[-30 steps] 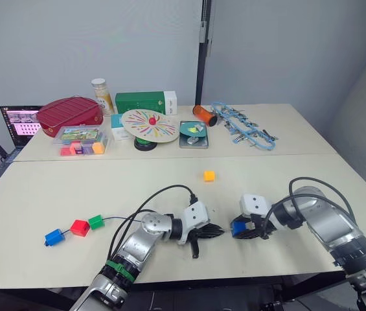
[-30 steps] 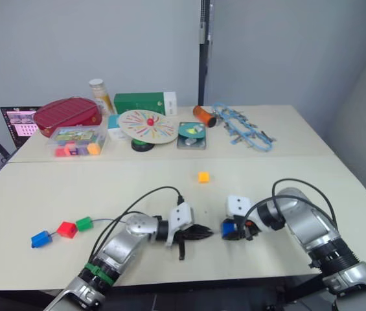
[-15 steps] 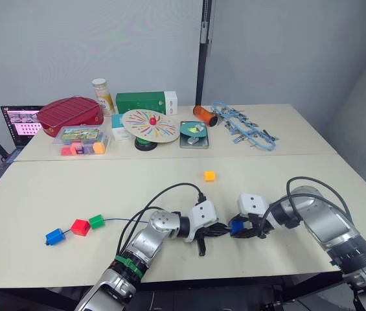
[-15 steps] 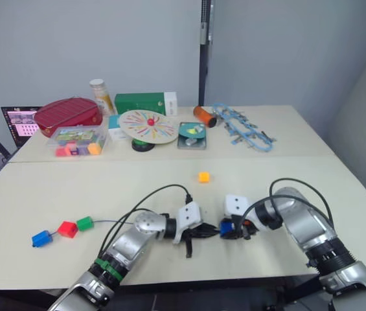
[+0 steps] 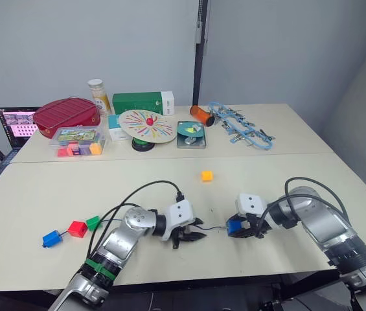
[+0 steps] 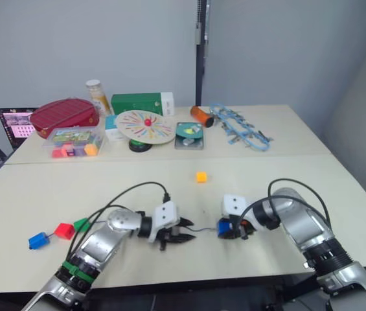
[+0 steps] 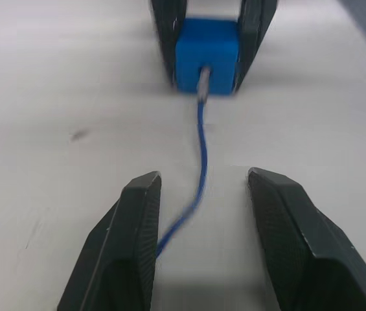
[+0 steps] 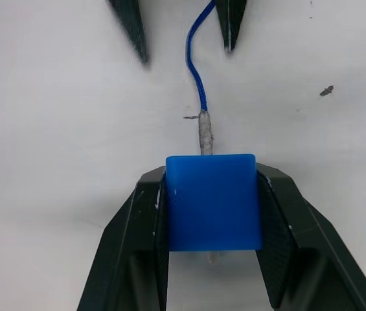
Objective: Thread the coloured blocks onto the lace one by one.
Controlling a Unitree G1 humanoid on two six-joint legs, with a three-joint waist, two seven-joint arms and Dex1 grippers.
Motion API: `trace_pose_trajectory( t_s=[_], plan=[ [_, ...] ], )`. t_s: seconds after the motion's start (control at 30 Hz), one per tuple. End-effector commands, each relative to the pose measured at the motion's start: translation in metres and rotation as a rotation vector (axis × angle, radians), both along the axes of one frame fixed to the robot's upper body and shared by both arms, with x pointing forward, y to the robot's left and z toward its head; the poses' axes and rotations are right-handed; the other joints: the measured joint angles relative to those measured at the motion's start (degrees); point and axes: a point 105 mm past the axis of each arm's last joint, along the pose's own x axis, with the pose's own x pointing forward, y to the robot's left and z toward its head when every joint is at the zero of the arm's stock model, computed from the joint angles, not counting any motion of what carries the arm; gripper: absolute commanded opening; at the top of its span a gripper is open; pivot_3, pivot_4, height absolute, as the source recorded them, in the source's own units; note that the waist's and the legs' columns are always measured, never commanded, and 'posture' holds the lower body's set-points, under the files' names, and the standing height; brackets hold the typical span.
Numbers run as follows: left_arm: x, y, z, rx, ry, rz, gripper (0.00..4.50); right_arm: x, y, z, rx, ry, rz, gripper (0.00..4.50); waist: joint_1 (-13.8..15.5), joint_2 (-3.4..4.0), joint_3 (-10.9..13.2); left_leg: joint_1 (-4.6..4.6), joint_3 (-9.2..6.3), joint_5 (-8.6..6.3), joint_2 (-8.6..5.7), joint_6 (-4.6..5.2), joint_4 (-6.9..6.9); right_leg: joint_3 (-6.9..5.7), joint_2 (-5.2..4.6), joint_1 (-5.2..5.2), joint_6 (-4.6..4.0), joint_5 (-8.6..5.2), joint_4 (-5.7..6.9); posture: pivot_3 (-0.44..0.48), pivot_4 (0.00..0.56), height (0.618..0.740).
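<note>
A blue block (image 6: 223,226) is clamped between the fingers of the right gripper (image 6: 227,227) near the table's (image 6: 280,175) front edge. A thin dark lace (image 6: 200,229) is seen running from it to the left gripper (image 6: 175,238), just beside. Further left, a green block (image 6: 81,224), a red block (image 6: 64,230) and another blue block (image 6: 38,240) are lined up closely. An orange-yellow block (image 6: 201,176) is set apart, mid-table.

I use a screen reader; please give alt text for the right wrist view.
The right gripper holds a blue block between its fingers, with the lace tip pushed into the block. The left gripper sits open around the lace.
</note>
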Motion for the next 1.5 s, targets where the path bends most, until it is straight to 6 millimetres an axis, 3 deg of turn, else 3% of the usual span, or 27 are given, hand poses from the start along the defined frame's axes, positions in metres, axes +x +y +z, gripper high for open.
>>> trace_pose_trajectory(
  t_s=[0.03,0.13,0.67,0.77,1.0,1.17,1.33,1.5],
  plan=[
    [-0.002,-0.003,-0.002,0.014,-0.005,-0.003,0.78,0.001,0.0,0.0,-0.007,-0.006,0.002,1.19,0.06,-0.03,-0.02,0.01,0.0,-0.01,-0.01,0.02,0.02,0.01,0.0,0.03,0.0,0.0,-0.01,0.0,0.15,0.74],
    [-0.003,-0.007,-0.003,0.01,-0.003,-0.008,0.0,0.001,0.0,0.0,-0.008,-0.009,0.001,1.19,0.09,-0.04,-0.03,0.02,0.0,-0.01,0.0,0.02,0.03,0.0,0.0,0.04,0.0,0.0,-0.01,0.0,0.15,0.74],
    [-0.003,-0.058,0.016,-0.119,-0.018,-0.103,0.0,-0.001,0.001,-0.001,-0.002,-0.013,-0.002,1.19,0.09,-0.06,-0.03,-0.01,0.02,-0.01,-0.01,0.02,0.05,0.0,0.0,0.03,0.0,0.0,-0.01,0.0,0.15,0.74],
    [-0.001,-0.057,0.02,-0.122,-0.031,-0.099,0.0,-0.001,0.001,-0.001,-0.001,-0.013,-0.004,1.19,0.07,-0.06,-0.03,-0.01,0.03,-0.01,-0.01,0.02,0.05,0.0,0.0,0.02,0.0,0.0,-0.01,0.0,0.15,0.74],
    [0.006,-0.035,0.031,-0.139,-0.071,-0.023,0.0,-0.003,0.001,-0.002,-0.001,-0.012,-0.005,1.19,0.02,-0.06,-0.03,-0.01,0.02,-0.01,0.01,0.02,0.04,0.01,0.0,0.01,0.0,0.0,0.0,0.0,0.15,0.74],
    [0.005,-0.018,0.021,-0.063,-0.079,-0.023,1.49,-0.002,0.002,-0.003,-0.002,-0.013,-0.002,1.19,0.04,-0.06,-0.03,0.0,0.01,-0.01,0.01,0.02,0.04,0.01,0.0,0.02,0.0,0.0,0.0,0.0,0.15,0.74],
    [0.001,-0.02,0.012,-0.013,-0.071,-0.059,3.1,0.0,0.004,-0.003,0.001,-0.018,0.003,1.19,0.06,-0.06,-0.03,0.0,0.02,-0.01,0.0,0.02,0.04,0.01,0.0,0.03,0.0,0.0,0.0,0.0,0.15,0.74],
    [0.004,-0.027,0.002,0.027,-0.053,-0.088,3.15,-0.001,0.005,-0.004,-0.002,-0.021,0.005,1.19,0.01,-0.07,-0.04,0.01,0.02,0.0,0.02,0.01,0.04,-0.01,0.03,0.04,0.0,0.0,0.0,0.0,0.15,0.74]
  ],
)
